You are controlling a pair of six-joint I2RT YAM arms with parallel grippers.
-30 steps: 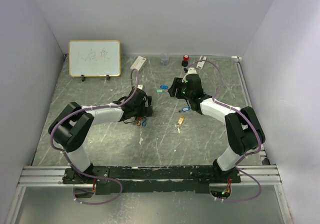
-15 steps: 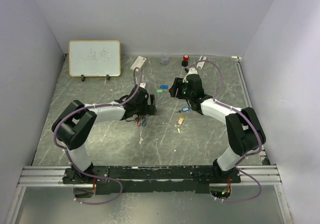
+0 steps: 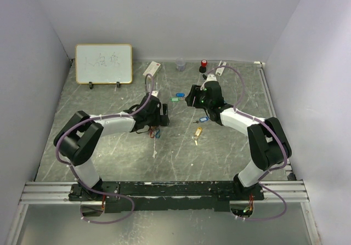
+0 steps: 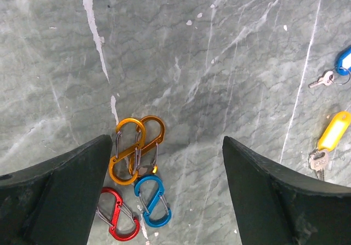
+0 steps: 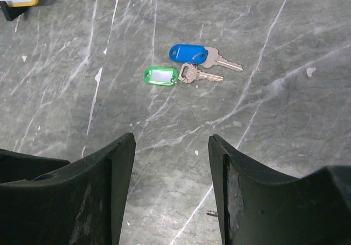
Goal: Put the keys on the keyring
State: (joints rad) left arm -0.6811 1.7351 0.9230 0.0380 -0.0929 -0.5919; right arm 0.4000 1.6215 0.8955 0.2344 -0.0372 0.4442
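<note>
Right gripper (image 5: 171, 138), open and empty, hangs over keys (image 5: 189, 72): light, flat, slippery, best pinched by the tags (image 5: 160, 75)

table (image 3: 109, 152) bears keys (image 5: 186, 72), carabiners (image 4: 134, 152), whiteboard (image 3: 104, 63), maybe card (image 3: 152, 68).

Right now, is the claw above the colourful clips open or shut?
Open. The left gripper has its two dark fingers far apart, and the coloured clips lie loose below, nothing held.
</note>
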